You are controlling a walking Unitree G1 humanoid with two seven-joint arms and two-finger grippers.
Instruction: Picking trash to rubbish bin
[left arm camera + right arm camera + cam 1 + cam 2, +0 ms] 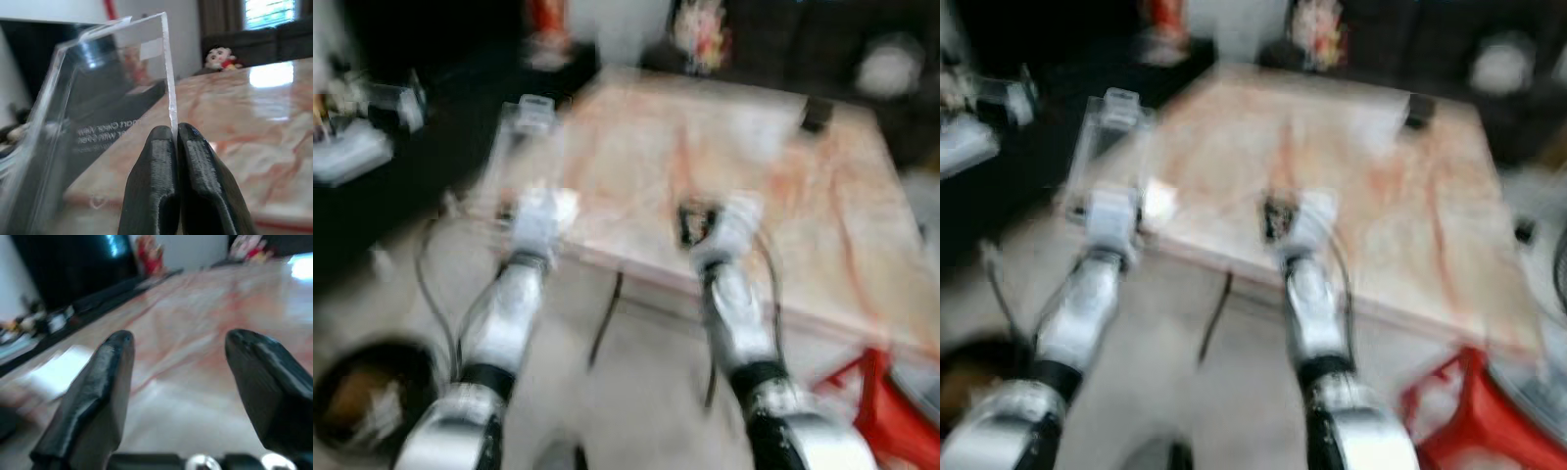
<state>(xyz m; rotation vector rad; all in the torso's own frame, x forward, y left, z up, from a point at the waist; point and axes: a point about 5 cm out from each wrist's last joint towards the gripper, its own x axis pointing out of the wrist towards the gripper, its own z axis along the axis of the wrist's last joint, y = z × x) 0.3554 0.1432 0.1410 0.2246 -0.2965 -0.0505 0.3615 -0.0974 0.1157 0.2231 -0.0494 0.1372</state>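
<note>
Clearly the trash in hand is a clear, flat plastic package with faint printed lettering [98, 122], and the left end effector [176, 134] has its 2 black fingers pinched tight on one thin edge of it. In the left wrist view the package rises from the fingertips and leans off to one side, its long axis running away from the fingers, so it extends forward of the wrist rather than across it. In the blurred head views the same package [524, 147] stands over the near left corner of the pale marble-patterned desk with reddish veins [754, 186]; whether its lower edge touches the desk I cannot tell.

The right end effector [178, 352] is spread wide and holds nothing, hovering low over the desk near its front edge, well apart from the package. The left arm is plainly the one carrying the job.

A round dark rubbish bin [372, 392] sits on the floor at the robot's lower left, below and behind the left arm, with some pale scraps in it. By my judgement the grasp is made and the carry is what remains: the package must swing down and back to the left, away from the desk, toward that bin. A thin edge pinch on a stiff sheet could let it pivot or slip during the swing.

A red stool [881, 401] stands at the lower right.
</note>
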